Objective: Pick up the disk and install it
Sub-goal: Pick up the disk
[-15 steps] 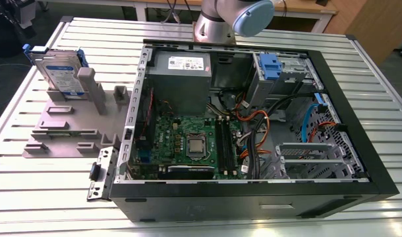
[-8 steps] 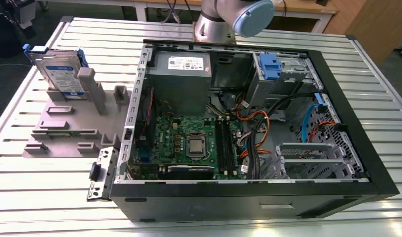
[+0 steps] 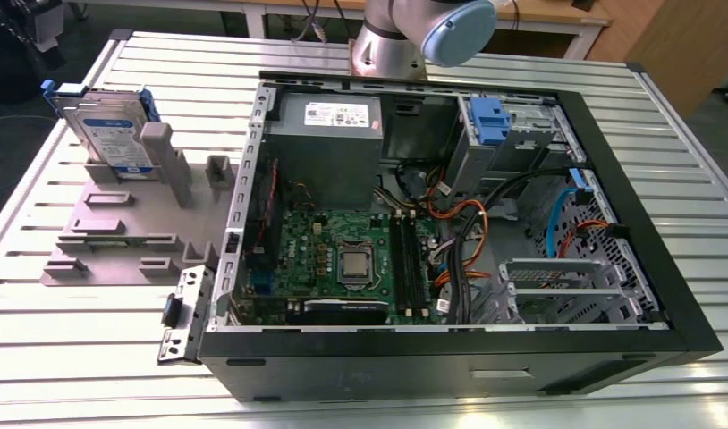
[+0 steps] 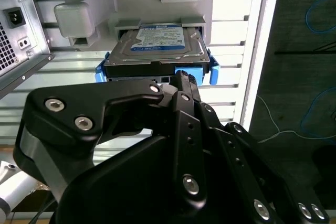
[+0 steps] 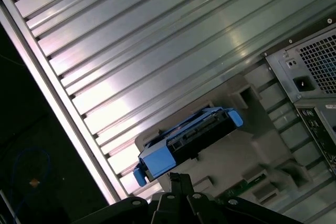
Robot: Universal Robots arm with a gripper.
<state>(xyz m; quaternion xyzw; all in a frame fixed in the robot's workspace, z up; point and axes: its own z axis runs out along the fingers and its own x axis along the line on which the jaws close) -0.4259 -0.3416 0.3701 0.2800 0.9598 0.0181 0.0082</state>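
The disk point(image 3: 107, 130) is a silver hard drive with a white-and-blue label in a blue carrier frame. It stands on edge in a grey holder point(image 3: 114, 232) on the exterior view's left, beside the open computer case point(image 3: 460, 357). In both wrist views the disk point(image 4: 157, 40) point(image 5: 184, 140) lies just beyond my gripper point(image 4: 181, 82) point(image 5: 178, 178). The black fingers point(image 4: 185, 80) are shut with nothing between them. The tips hang short of the disk's near edge, apart from it.
The case holds a motherboard point(image 3: 340, 255), a grey power supply point(image 3: 328, 147), cables, and a drive bay with a blue tab point(image 3: 489, 121) at the back right. Its rear panel point(image 4: 16, 30) stands close beside the holder. The arm's base point(image 3: 394, 45) rises behind the case. The slatted metal table ends at an edge point(image 4: 257, 51) near the holder.
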